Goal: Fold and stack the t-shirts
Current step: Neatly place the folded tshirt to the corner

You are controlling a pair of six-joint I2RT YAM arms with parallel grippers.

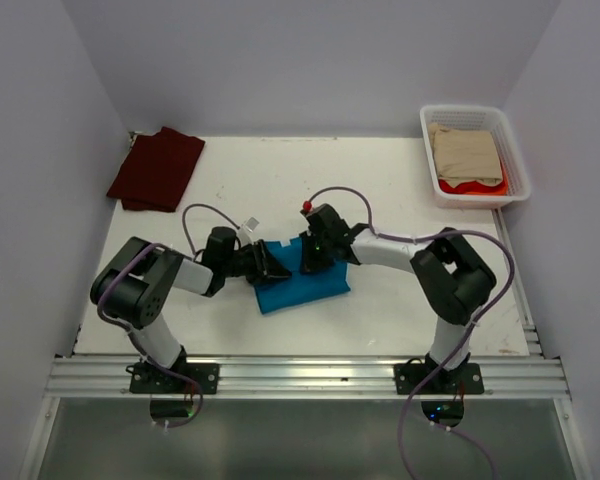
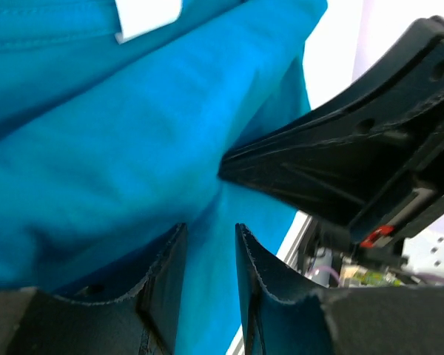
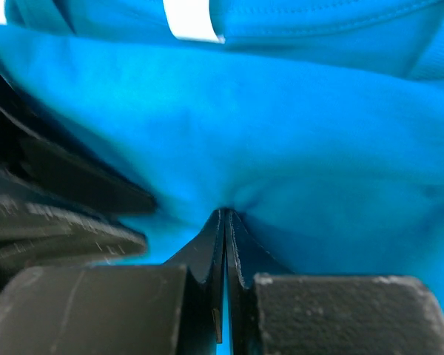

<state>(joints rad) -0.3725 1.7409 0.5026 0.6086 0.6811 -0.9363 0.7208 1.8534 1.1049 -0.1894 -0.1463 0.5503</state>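
The teal t-shirt [image 1: 305, 285] lies in the middle of the worktop [image 1: 400, 200], the right claw [image 3: 226, 214] pinched shut on its cloth, the left claw [image 2: 209, 229] slightly parted beside it, while the maroon t-shirt [image 1: 157, 168] sits at the far-left corner.

The teal shirt [image 2: 96, 148] and maroon shirt [image 1: 157, 168] are soft, matt cloth. The basket [image 1: 521, 165] is white plastic. The left fingers [image 2: 163, 288] look matt black, rough-edged.

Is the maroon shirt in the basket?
No, the maroon shirt lies folded at far left, apart from the basket at far right.
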